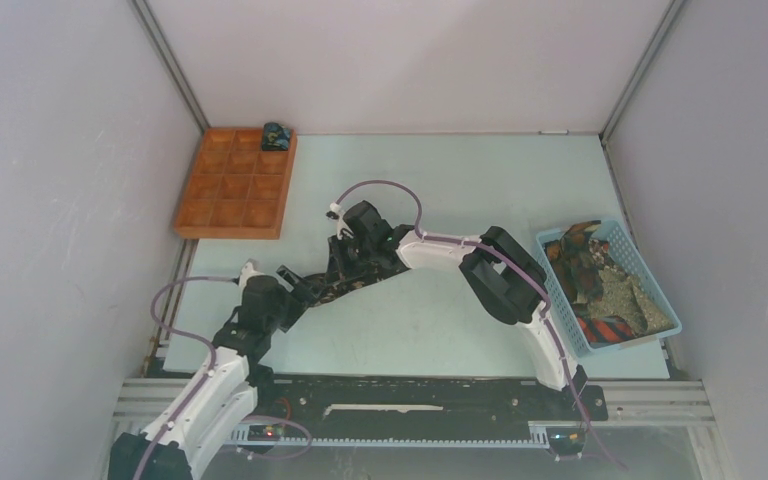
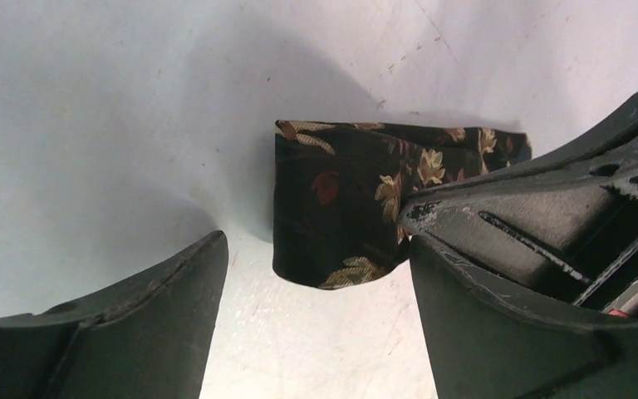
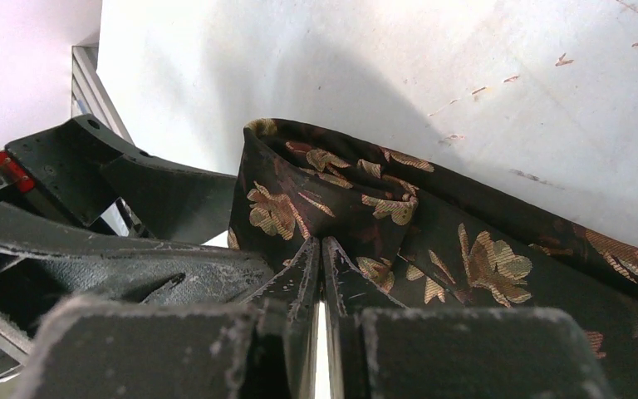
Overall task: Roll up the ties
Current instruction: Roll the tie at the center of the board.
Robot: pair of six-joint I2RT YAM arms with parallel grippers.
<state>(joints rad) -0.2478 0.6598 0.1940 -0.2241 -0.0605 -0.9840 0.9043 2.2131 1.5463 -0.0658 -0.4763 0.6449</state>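
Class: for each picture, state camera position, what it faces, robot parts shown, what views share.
Top external: above and behind, looking down on pale table; left arm, right arm show.
Left wrist: on left arm, facing black leaf-patterned fabric tie; open left gripper shows.
Right wrist: on right arm, facing tie; right gripper grips it.
Shared: the tie.

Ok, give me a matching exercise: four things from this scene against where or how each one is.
1. left gripper
2. right gripper
3. orange tray
4. blue basket

A. shut on the black leaf-pattern tie
B. far left, one rolled tie in a corner compartment
C. open, facing the tie's end
D. right side, filled with loose ties

Pairs: 1-C, 2-A, 3-B, 4-D
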